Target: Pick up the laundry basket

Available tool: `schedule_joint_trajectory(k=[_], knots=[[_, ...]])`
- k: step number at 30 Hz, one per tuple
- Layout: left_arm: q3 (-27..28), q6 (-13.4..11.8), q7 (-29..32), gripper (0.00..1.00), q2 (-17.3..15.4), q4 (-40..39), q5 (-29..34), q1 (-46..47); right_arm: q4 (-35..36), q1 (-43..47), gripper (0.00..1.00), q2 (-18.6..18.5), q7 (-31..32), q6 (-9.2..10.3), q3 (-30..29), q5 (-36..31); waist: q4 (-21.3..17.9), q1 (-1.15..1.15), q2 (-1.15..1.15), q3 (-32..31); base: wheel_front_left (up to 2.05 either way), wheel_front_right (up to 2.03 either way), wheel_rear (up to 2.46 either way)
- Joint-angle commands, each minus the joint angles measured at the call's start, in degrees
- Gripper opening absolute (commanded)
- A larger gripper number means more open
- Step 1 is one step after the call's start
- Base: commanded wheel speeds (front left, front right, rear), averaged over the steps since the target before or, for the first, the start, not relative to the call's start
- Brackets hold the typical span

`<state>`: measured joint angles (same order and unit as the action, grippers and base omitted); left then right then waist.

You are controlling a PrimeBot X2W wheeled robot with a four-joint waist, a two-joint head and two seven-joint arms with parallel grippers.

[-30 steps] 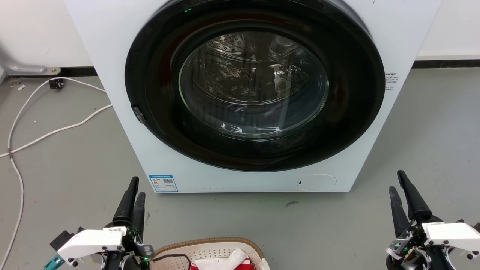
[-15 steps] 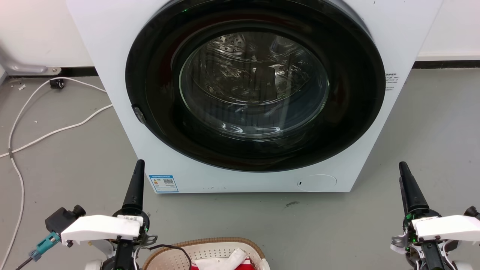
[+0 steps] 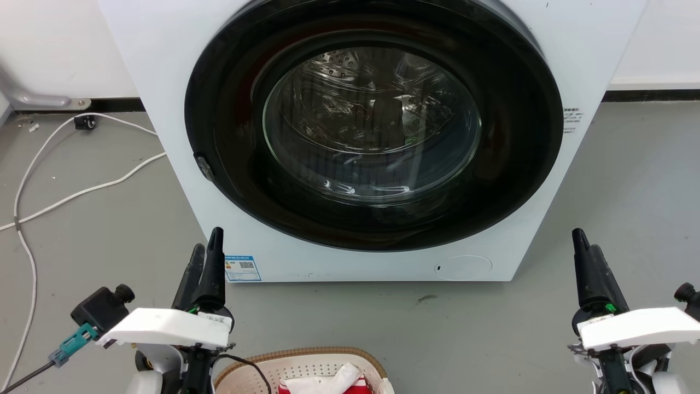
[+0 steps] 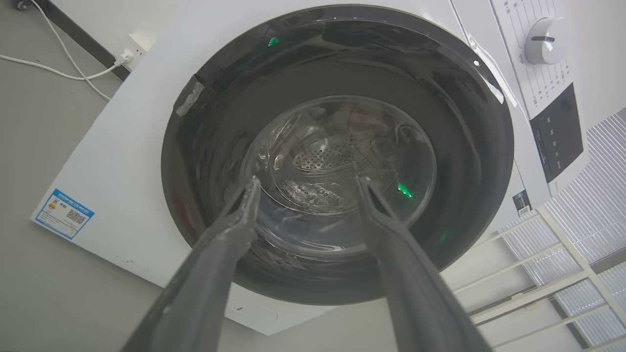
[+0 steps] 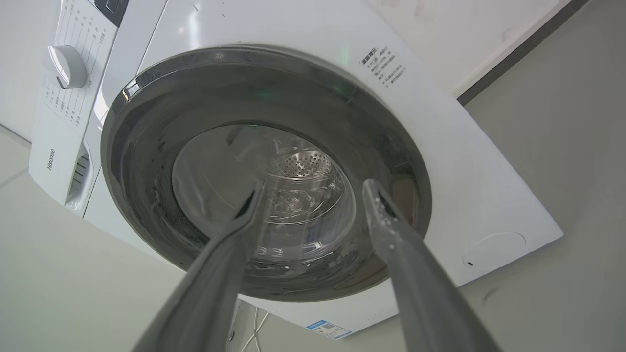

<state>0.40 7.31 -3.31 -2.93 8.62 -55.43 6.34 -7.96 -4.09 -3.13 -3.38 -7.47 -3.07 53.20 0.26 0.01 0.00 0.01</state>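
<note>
At the bottom centre of the head view, the laundry basket [image 3: 306, 351] is sitting on the floor [image 3: 109, 230], and I am holding the left gripper [image 3: 206, 244] and right gripper [image 3: 584, 243] empty, higher up either side. In the left wrist view, its fingers [image 4: 220, 254] are standing apart, facing the washing machine [image 4: 122, 122]. In the right wrist view, likewise apart. I am judging this the approach; next, both need lowering to the basket's sides
</note>
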Motion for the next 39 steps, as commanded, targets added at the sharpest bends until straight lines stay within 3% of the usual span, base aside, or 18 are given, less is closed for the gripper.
schedule_joint_trajectory(k=[1,20,39], knots=[[-0.1,0.1,-0.7,1.0,-0.2,-1.2,2.7,1.8,1.2,-0.2,1.0,0.0,-0.6,-0.02,0.3,-3.0,0.0,-0.01,0.0,0.0,0.0,0.0,0.0],[-1.6,-0.4,-4.0,1.0,-0.4,0.5,20.9,1.8,1.4,0.7,1.0,0.1,-4.0,-0.02,0.8,-23.4,0.1,-0.01,0.0,-0.2,0.0,0.0,0.0],[-3.1,-1.8,-6.8,1.0,-1.2,3.1,33.2,2.4,1.0,1.3,1.0,0.2,-3.9,-0.02,0.3,-37.2,0.4,-0.01,0.0,-0.5,0.0,0.0,0.0]])
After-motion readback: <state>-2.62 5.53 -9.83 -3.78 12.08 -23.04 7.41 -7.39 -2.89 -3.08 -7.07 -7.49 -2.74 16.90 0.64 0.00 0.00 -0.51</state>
